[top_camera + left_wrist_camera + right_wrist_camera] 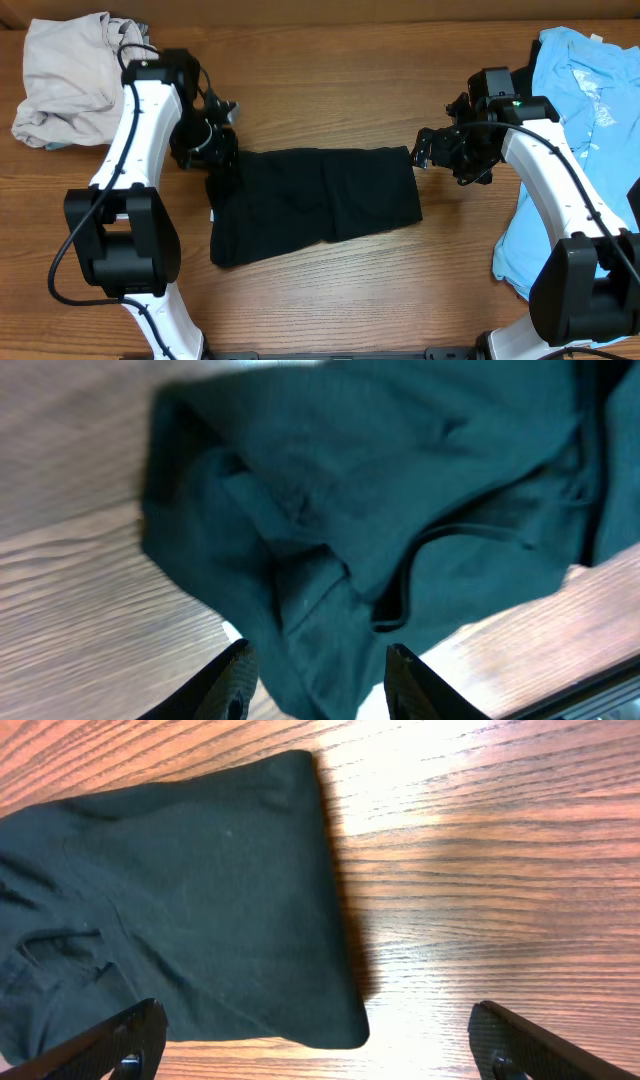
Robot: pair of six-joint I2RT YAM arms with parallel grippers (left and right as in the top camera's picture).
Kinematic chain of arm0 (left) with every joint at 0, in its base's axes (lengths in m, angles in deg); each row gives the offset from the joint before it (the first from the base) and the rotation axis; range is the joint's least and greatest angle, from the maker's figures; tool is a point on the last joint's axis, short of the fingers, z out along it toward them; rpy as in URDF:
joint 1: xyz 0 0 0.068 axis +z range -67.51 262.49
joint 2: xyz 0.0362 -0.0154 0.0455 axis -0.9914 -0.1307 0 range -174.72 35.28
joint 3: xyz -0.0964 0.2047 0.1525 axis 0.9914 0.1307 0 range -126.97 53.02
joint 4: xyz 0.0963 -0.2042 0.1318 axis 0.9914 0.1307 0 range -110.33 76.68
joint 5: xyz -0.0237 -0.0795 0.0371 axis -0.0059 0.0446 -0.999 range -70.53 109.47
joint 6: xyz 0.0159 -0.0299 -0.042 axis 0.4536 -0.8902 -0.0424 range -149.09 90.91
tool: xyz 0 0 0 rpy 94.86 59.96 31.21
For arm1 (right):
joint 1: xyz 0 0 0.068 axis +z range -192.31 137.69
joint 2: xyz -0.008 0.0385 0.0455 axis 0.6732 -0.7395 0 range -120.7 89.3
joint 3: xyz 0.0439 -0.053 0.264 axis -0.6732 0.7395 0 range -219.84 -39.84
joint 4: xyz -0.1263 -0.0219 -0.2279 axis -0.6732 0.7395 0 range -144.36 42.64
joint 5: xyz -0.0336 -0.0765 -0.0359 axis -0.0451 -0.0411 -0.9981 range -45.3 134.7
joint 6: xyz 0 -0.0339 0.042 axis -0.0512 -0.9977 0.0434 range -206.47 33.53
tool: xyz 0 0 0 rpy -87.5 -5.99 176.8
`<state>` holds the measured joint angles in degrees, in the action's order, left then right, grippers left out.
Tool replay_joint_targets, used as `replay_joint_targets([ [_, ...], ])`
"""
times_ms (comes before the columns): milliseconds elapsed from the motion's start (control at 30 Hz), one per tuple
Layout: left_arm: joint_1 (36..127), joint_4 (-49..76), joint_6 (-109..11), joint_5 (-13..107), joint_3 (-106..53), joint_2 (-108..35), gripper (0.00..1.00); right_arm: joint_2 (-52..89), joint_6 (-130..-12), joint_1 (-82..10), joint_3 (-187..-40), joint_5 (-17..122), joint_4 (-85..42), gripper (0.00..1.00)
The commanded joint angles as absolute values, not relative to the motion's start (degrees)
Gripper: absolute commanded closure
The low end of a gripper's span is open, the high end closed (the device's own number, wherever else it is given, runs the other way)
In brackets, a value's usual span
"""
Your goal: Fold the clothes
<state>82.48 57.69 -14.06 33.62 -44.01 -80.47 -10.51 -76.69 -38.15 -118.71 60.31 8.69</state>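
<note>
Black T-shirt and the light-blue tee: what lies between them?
Overhead view: only the right gripper, open, and its arm hang over that stretch; the wooden table beneath is bare between black T-shirt and light-blue tee.

Brown wooden bench [330,80] showing smooth finish, clear grain, light sheen glaring in wrist views. Black cloth T-shirt [315,200] looking matt, soft, fine-knit, creasing. Crumpled cream cloth garment [65,85] looking soft, matt. Light-blue printed cloth tee [590,120] looking matt, print showing paler. White arm shells [140,130] gleaming like smooth plastic; black fingers [110,1045] looking matt, hard.
</note>
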Motion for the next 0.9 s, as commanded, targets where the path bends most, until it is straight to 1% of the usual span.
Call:
replay_joint_targets([
  [0,81.80,56.29,-12.75,33.47,-39.05,-79.72,0.51,-8.70,-77.98,-38.32,-119.71,59.64,8.53,0.00],
  [33,81.78,55.68,-13.97,32.09,-37.78,-79.72,0.45,-8.70,-77.98,-38.32,-119.67,59.46,8.58,0.00],
  [100,81.60,54.04,-15.59,29.14,-35.03,-79.72,0.37,-8.76,-77.95,-38.32,-119.67,59.29,8.51,0.00],
  [167,81.38,52.99,-15.59,29.05,-33.26,-79.72,0.30,-8.76,-77.95,-38.32,-119.67,59.29,8.53,0.00],
  [233,81.27,51.90,-15.59,29.12,-31.83,-79.72,0.25,-8.76,-77.95,-38.32,-119.67,59.31,8.58,0.00],
  [400,81.27,50.87,-15.61,29.07,-30.20,-79.72,0.18,-8.76,-77.95,-38.32,-119.67,59.29,8.99,0.00],
  [433,81.27,50.50,-15.83,29.03,-29.82,-79.72,0.10,-8.76,-77.95,-38.32,-119.67,59.31,9.01,0.00],
  [600,81.30,46.59,-20.81,27.81,-27.27,-79.72,0.06,-8.76,-77.98,-38.32,-119.67,59.29,8.99,0.00],
  [733,81.27,43.49,-27.39,27.81,-24.67,-79.72,0.06,-8.76,-78.00,-38.32,-119.67,59.24,8.95,0.00],
  [867,81.03,41.10,-31.42,27.85,-22.68,-79.72,0.08,-8.76,-78.00,-38.32,-119.67,58.39,8.93,0.00],
])
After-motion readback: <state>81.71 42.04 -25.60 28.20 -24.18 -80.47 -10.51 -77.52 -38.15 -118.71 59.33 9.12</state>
